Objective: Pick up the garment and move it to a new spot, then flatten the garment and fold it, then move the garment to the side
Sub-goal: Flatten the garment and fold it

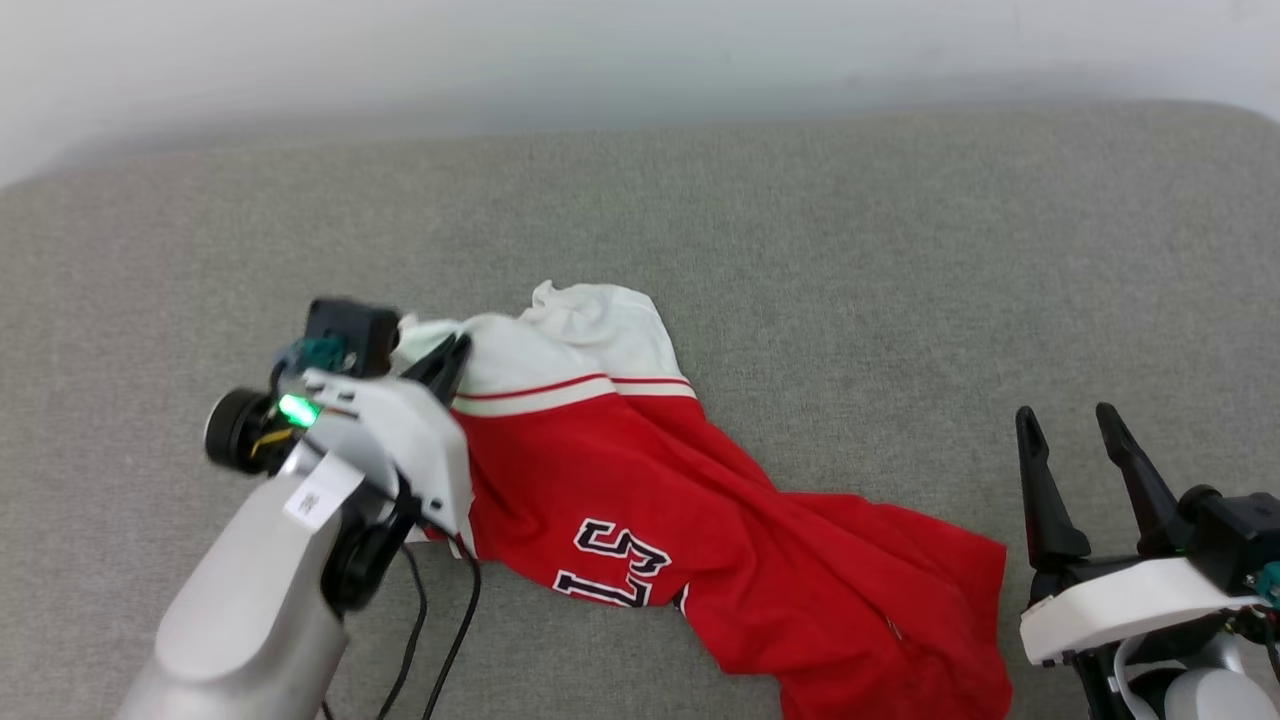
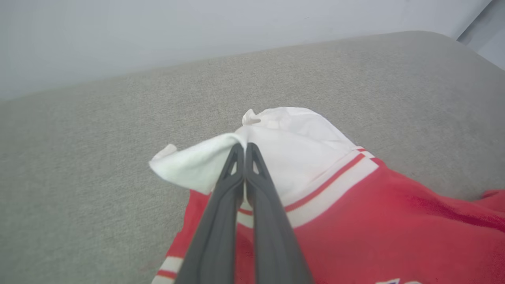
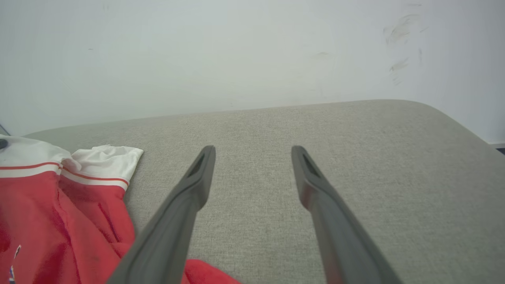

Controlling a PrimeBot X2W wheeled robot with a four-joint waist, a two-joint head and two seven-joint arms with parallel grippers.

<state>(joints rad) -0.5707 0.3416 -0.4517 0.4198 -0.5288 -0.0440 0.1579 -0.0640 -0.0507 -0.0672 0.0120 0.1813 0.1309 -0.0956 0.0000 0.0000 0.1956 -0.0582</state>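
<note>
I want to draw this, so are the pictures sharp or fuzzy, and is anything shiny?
Head view: soft, even light, garment crisp, no glare. Left wrist view: red cloth goes fuzzy near the bottom, by the left hand. Right wrist view: the far edge of the grey cushion looks bent by the wide lens.

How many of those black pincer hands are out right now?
2. The left gripper is pinched shut on the jersey, at its white sleeve; the right gripper sits open beside the red hem.
</note>
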